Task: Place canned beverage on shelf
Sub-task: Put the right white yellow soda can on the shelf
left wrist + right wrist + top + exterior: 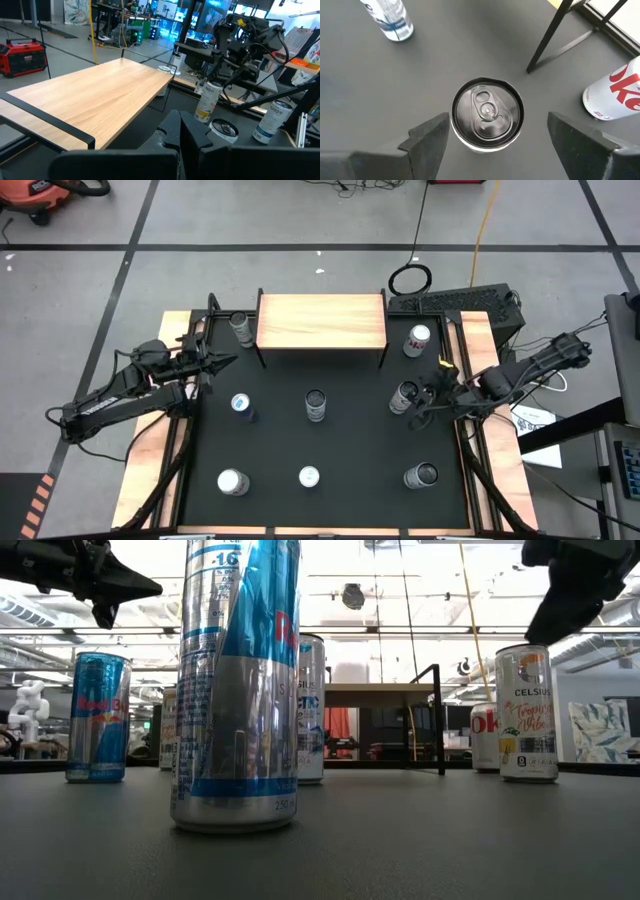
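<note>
A Celsius can (527, 712) stands near the worktop's right edge, a Diet Coke can (417, 340) behind it toward the back right corner, and two Red Bull cans (97, 717) show in the low view. The right gripper (495, 132) hangs above the Celsius can, fingers spread wide to either side, gripping nothing. The shelf (321, 321) sits at the back edge, its top bare. The left gripper (222, 363), closed and empty, waits by the left edge.

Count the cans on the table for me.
8. Two flank the shelf: one left, one right. Mid-row: left, centre, right under the open right claw. Front row: left, centre, right.
</note>
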`<state>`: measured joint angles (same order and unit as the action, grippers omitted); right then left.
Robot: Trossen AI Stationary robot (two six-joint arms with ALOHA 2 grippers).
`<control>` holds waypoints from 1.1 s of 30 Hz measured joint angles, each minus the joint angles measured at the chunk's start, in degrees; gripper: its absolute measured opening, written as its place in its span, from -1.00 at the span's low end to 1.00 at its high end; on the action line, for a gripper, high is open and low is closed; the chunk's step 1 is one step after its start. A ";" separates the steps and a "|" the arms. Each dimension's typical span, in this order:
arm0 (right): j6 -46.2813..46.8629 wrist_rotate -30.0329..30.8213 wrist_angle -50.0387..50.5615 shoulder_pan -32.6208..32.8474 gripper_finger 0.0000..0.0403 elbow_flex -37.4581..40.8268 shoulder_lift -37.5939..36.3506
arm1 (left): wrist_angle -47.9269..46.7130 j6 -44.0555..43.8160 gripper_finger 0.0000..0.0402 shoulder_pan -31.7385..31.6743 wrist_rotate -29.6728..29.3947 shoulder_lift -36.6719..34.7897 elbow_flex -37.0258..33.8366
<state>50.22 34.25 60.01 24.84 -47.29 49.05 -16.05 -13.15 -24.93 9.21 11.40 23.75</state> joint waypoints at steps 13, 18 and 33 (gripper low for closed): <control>0.08 -0.04 -0.44 0.00 0.58 0.00 4.53 | 0.00 0.04 -1.00 -0.01 0.00 0.00 0.00; 0.09 -0.04 -0.63 0.00 0.58 0.00 6.18 | 0.00 0.07 -1.00 -0.01 0.00 0.00 0.00; 0.32 0.13 -1.46 -1.80 0.58 0.00 11.32 | 0.00 0.06 -1.00 0.00 0.00 0.00 0.00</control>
<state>50.54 34.38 58.54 23.04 -47.29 60.38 -16.05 -13.09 -24.93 9.21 11.40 23.75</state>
